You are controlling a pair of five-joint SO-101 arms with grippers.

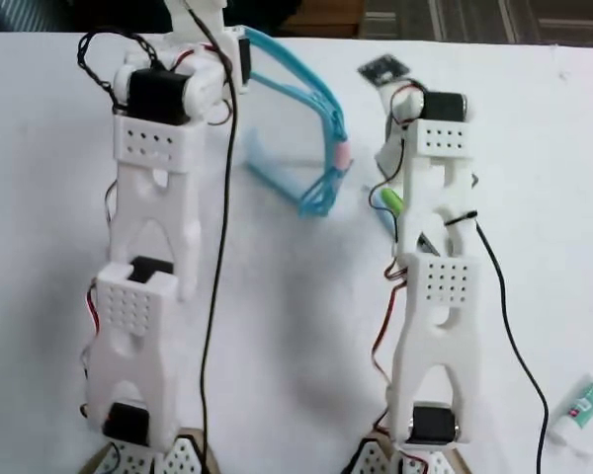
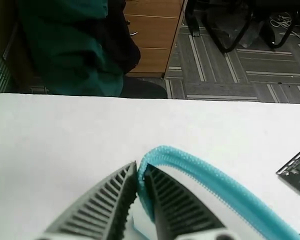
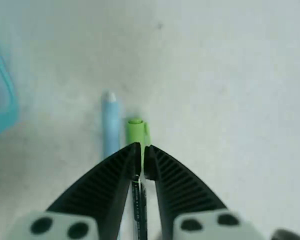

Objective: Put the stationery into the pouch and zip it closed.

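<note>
So the left tool (image 2: 140, 167) was pinched shut on the turquoise zipper edge of the pouch (image 2: 205, 176), right at the corner where the trim curves round. From the high view the pouch was a clear thing with that turquoise border, sitting near the far side of the white bench (image 1: 277, 346) between the two arms. It looked gaping open to me, though I couldn't tell how much of it was lifted off the surface.

The right tool (image 3: 141, 148) was nearly closed over a green pen (image 3: 135, 129), with the capped end poking out just past the tips. A light-blue pen (image 3: 110, 127) lay on the bench just beside the green one and roughly parallel to it. Both pens were outside the pouch, a little off its near corner.

Other bits: a small dark circuit board (image 1: 383, 67) lay at the far side, near the right arm. A white tube with a green label (image 1: 581, 407), maybe a glue stick, lay well apart at the near right edge.
</note>
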